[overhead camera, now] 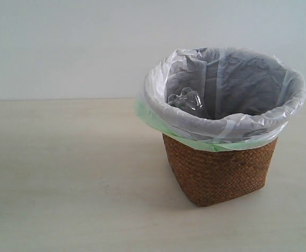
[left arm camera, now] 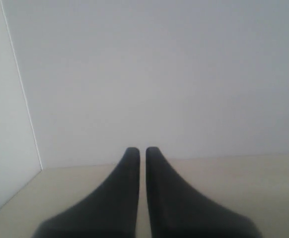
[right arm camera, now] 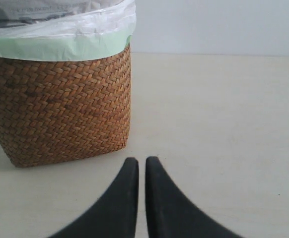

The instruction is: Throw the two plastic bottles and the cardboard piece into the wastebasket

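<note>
one wastebasket (overhead camera: 221, 173), one bottle (overhead camera: 187, 100) seen inside; left gripper (left arm camera: 142, 151), right gripper (right arm camera: 142, 161) pinched together

The wastebasket (overhead camera: 221, 176) is brown wicker in a tight weave. Its bag (overhead camera: 226, 132) is translucent white with a pale green edge. The table (overhead camera: 63, 184) is pale beige, the wall (overhead camera: 63, 47) whitish grey.
</note>
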`<state>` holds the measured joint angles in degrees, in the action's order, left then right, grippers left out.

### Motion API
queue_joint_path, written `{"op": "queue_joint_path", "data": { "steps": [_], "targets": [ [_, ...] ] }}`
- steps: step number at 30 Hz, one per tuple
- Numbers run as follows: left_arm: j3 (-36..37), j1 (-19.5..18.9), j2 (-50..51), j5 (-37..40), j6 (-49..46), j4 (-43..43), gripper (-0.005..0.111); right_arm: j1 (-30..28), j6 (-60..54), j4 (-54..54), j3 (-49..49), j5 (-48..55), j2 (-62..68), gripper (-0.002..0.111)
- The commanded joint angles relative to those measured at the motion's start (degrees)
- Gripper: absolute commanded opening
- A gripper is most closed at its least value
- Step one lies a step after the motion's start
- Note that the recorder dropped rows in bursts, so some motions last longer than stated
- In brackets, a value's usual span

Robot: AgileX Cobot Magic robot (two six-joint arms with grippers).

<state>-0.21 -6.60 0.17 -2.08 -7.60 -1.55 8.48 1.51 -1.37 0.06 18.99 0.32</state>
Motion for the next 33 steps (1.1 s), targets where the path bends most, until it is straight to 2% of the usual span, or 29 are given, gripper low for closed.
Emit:
{"op": "queue_joint_path", "data": {
  "steps": [1, 4, 10, 16, 19, 33],
  "targets": [
    [0.21, -0.13, -0.17, -0.91, 3.06, -0.99, 0.004, 0.08, -0.2, -0.46, -0.06, -0.54, -0.32, 0.003],
    [0.21, -0.13, -0.17, -0.78, 8.34, -0.99, 0.004, 0.08, -0.2, -0.46, -0.06, -0.54, -0.32, 0.003],
    [0.21, -0.13, -0.17, 1.48, 8.04, -0.76, 0.004, 0.08, -0.2, -0.46, -0.06, -0.54, -0.32, 0.003],
    [0.21, -0.13, -0.17, 10.69, 8.04, -0.76, 0.004, 0.08, -0.2, -0.46, -0.06, -0.54, -0.32, 0.003],
    [0.21, -0.13, -0.17, 18.62, 8.04, -0.48, 0.004, 0.08, -0.2, -0.46, -0.06, -0.54, -0.32, 0.003],
    [0.21, -0.13, -0.17, 18.62, 8.04, -0.48, 0.004, 0.08, -0.2, -0.46, -0.06, -0.54, -0.32, 0.003]
  ]
}}
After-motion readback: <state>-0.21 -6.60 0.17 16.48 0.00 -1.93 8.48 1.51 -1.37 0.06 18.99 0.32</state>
